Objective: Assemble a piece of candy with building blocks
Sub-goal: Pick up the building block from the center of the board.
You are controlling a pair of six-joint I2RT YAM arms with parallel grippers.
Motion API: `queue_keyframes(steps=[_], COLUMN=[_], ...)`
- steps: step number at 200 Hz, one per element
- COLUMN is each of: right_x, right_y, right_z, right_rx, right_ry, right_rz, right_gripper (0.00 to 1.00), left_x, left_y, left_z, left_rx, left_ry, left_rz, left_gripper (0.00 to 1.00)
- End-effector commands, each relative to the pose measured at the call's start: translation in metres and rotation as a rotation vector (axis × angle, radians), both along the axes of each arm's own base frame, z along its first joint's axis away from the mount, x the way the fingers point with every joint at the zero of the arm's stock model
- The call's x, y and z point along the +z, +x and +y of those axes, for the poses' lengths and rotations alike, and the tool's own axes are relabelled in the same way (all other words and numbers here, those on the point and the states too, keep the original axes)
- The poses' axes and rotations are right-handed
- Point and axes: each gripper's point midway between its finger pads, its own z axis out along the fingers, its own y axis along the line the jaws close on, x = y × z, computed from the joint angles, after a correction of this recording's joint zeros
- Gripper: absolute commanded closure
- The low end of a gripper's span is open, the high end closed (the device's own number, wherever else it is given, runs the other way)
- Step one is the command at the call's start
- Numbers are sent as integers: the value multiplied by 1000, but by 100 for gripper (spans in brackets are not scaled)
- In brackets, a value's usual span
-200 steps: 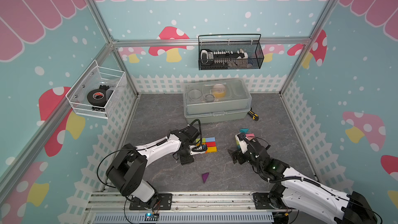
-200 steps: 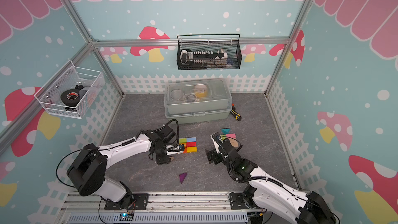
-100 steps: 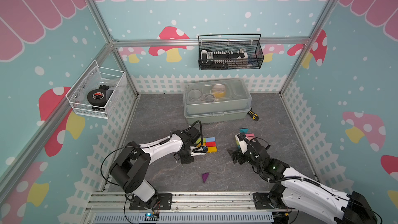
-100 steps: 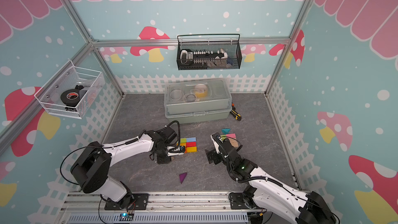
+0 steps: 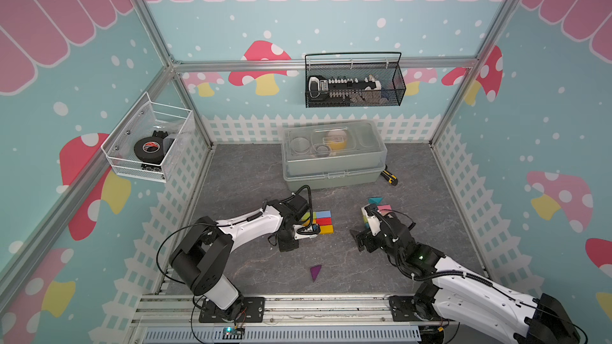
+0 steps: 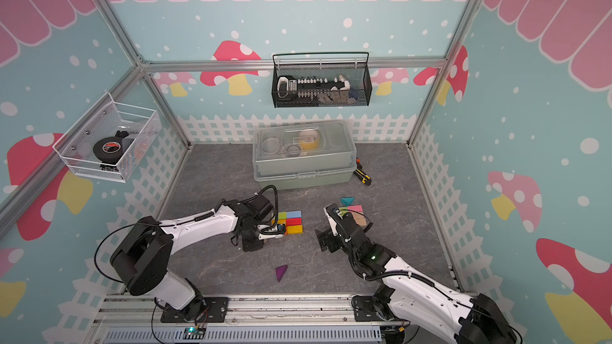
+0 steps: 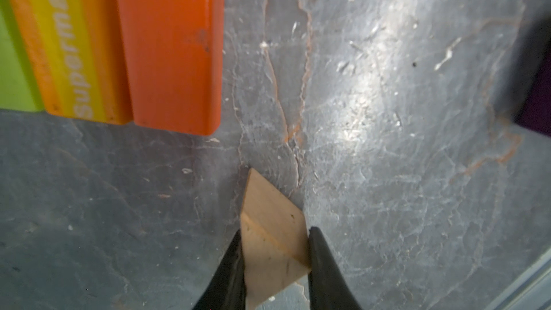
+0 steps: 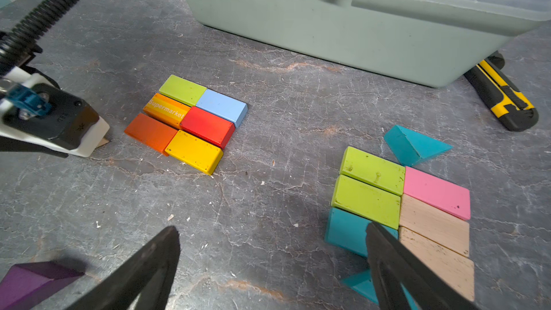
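In the left wrist view my left gripper (image 7: 274, 231) is shut on a tan triangular block (image 7: 268, 216) that rests on the grey floor, just beside the orange block (image 7: 170, 52) of a six-block rectangle (image 5: 323, 221). That rectangle holds green, blue, striped orange, red, orange and yellow bars (image 8: 190, 120). My right gripper (image 8: 272, 228) hangs open and empty above bare floor, next to a second cluster of green, pink, tan and teal blocks (image 8: 402, 201). A teal triangle (image 8: 414, 146) lies beyond that cluster. A purple triangle (image 5: 315, 272) lies alone near the front.
A closed grey-green toolbox (image 5: 332, 157) stands at the back centre, with a yellow-black utility knife (image 8: 504, 96) at its right corner. Wire baskets hang on the left wall (image 5: 149, 147) and the back wall (image 5: 354, 84).
My left gripper's jaws have closed onto the tan triangular block beside the rectangle. The right arm and its open gripper have stayed put.
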Motion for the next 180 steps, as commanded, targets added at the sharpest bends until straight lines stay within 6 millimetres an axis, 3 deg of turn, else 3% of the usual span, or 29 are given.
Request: queue_keyframes(steps=[1, 35, 68, 135, 180], right_x=[-1, -2, -4, -11, -13], right_y=[1, 2, 3, 3, 4], right_z=[1, 1, 0, 0, 0], right_rx=[-5, -7, -13, -16, -18], right_ry=[12, 11, 2, -21, -31], right_rz=[-1, -1, 2, 21, 26], right_gripper=[3, 3, 3, 3, 3], left_x=[20, 59, 72, 67, 51], left_y=[11, 36, 72, 134, 152], left_z=[-10, -23, -46, -84, -94], left_rx=[1, -31, -65, -119, -151], left_ry=[-43, -97, -89, -87, -70], left_rz=[-63, -188, -230, -243, -199], left_gripper=[82, 83, 84, 86, 85])
